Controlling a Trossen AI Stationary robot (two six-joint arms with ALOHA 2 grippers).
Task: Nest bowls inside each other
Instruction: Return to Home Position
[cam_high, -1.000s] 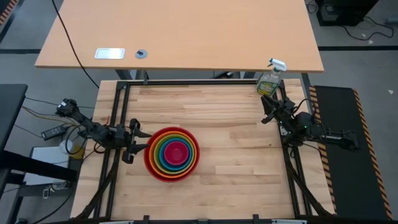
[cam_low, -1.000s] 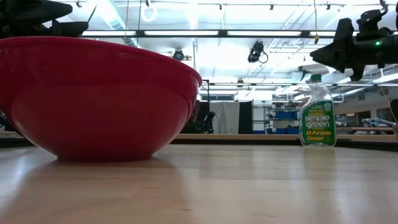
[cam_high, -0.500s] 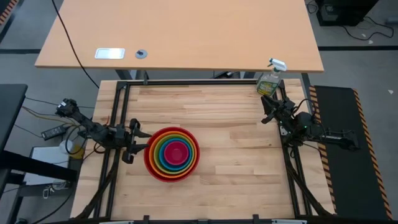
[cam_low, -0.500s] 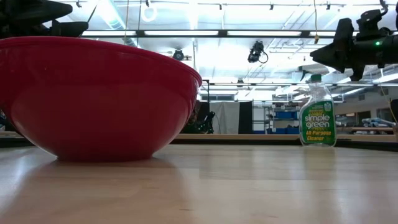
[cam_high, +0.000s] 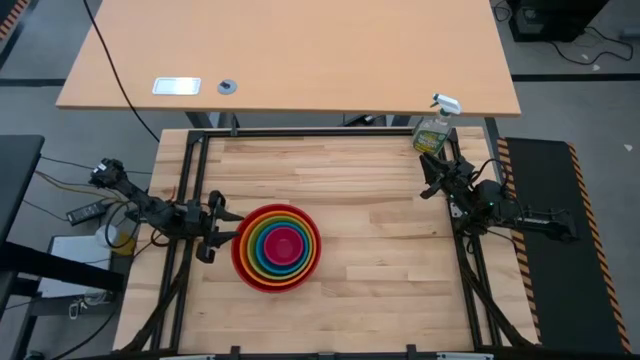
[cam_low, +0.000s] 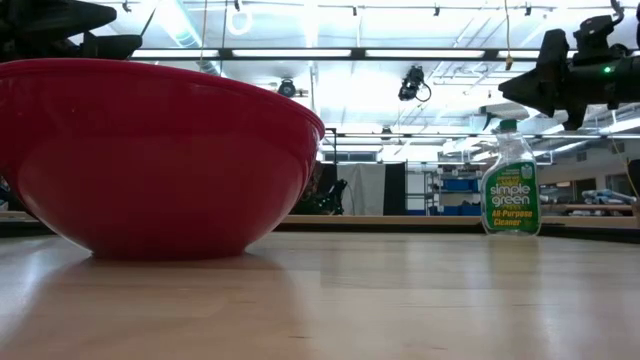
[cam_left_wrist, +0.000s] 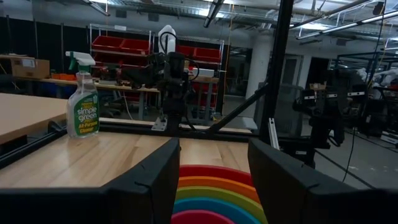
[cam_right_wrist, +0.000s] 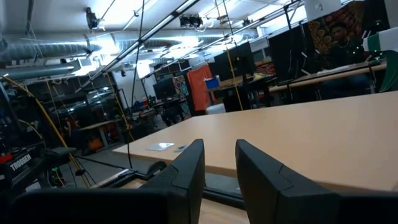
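Note:
The bowls (cam_high: 277, 247) sit nested on the wooden table, left of its middle: red outermost, then orange, lime green, blue, and pink-magenta in the centre. The red bowl (cam_low: 160, 160) rests on its base. My left gripper (cam_high: 224, 228) hovers at the table's left edge, just left of the stack, open and pointing toward it. The bowls' rims (cam_left_wrist: 214, 190) show between its fingers in the left wrist view. My right gripper (cam_high: 428, 178) hovers at the table's right edge, far from the bowls, open with a narrow gap (cam_right_wrist: 219, 165) and nothing in it.
A green spray bottle (cam_high: 432, 130) stands at the table's far right corner. Black frame rails (cam_high: 190, 170) run along the table's sides. Beyond the far edge is a larger desk (cam_high: 290, 55) with a white card and a small disc. Bare wood lies right of the bowls.

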